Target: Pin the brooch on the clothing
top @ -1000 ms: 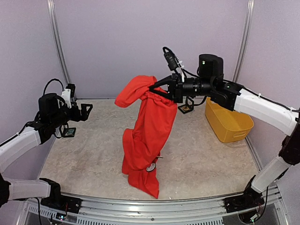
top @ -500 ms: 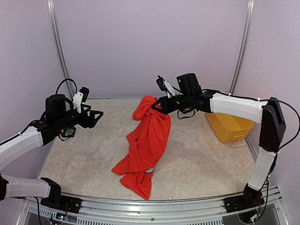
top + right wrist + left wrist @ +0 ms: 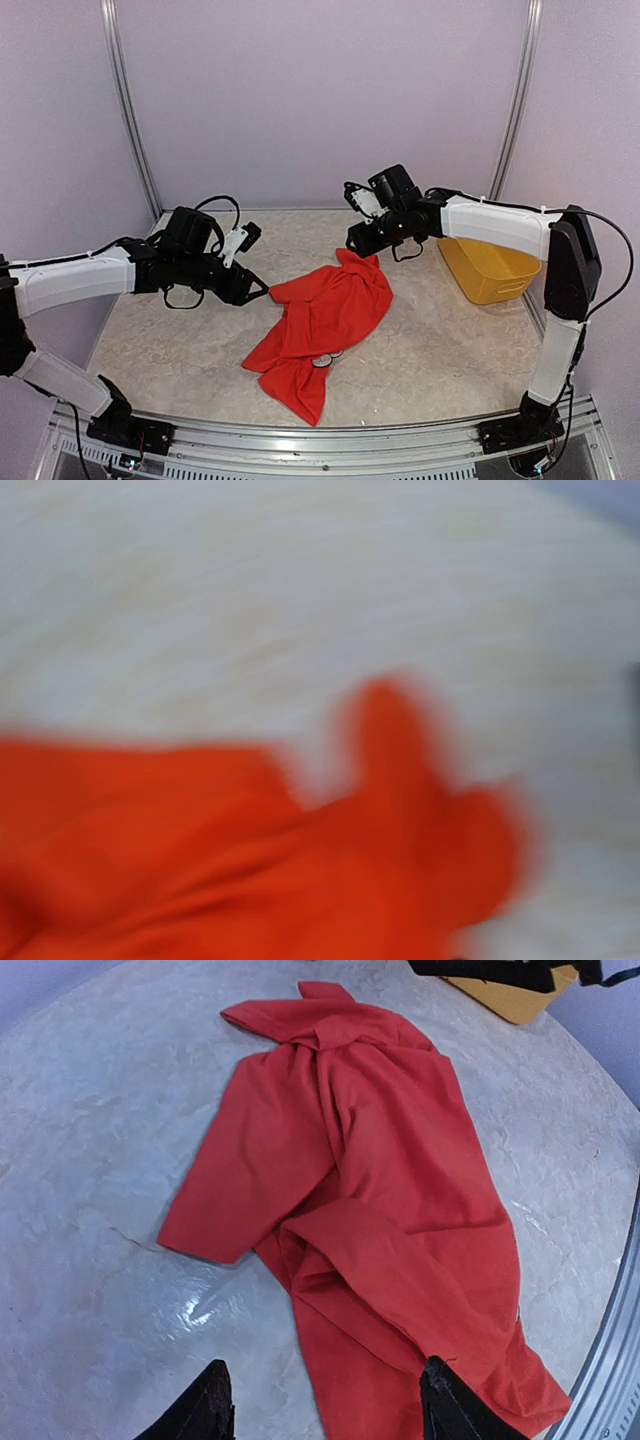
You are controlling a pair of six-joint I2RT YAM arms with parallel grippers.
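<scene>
A plain red-orange short-sleeved T-shirt [image 3: 330, 310] lies crumpled near the middle of the pale, marbled worktop [image 3: 450, 350]. It runs from a bunched end at the far right to a narrower folded tail nearer the front left. From the left wrist view, one short sleeve spreads flat to the side, and the body is folded over itself in long diagonal creases. The right wrist view is badly blurred and shows only red-orange cloth against the pale surface. A small, pale, round item, possibly the brooch [image 3: 323, 360], sits on the fabric near its lower end.
</scene>
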